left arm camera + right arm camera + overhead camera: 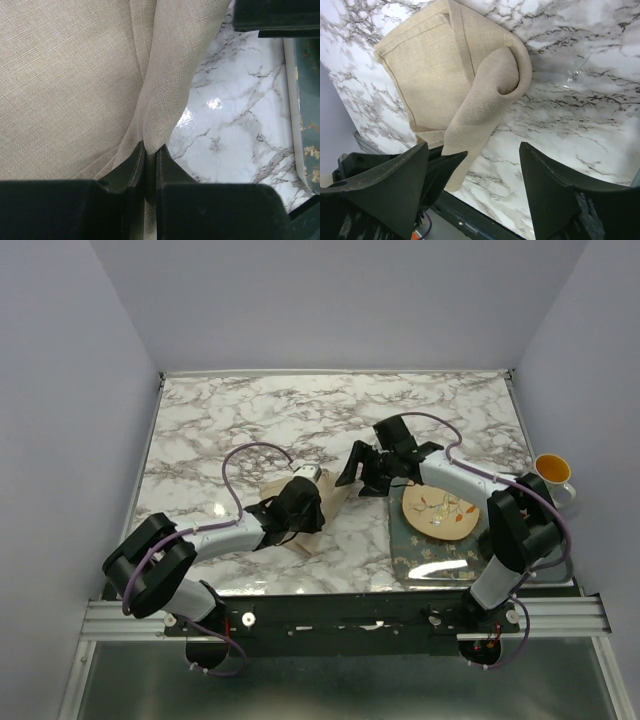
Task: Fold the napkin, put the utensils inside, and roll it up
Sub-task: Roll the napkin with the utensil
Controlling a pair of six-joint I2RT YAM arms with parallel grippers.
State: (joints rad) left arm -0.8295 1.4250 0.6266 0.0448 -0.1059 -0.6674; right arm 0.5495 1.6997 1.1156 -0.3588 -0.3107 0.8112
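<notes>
Marble table (230,420): the napkin (435,70) is laid left of centre, partly folded. One edge is lifted into a loose curl with its axis diagonal, far-right to near-left. That edge is pinched by the clenched left gripper (150,150). The right gripper (358,472) is held released just right of the curl. No utensil is seen.

- 1 napkin (445,75)
- 1 plate (440,510)
- 1 tray (425,562)
- 1 mug (553,472)
- 2 grippers: left gripper (150,150), right gripper (472,150)
</notes>
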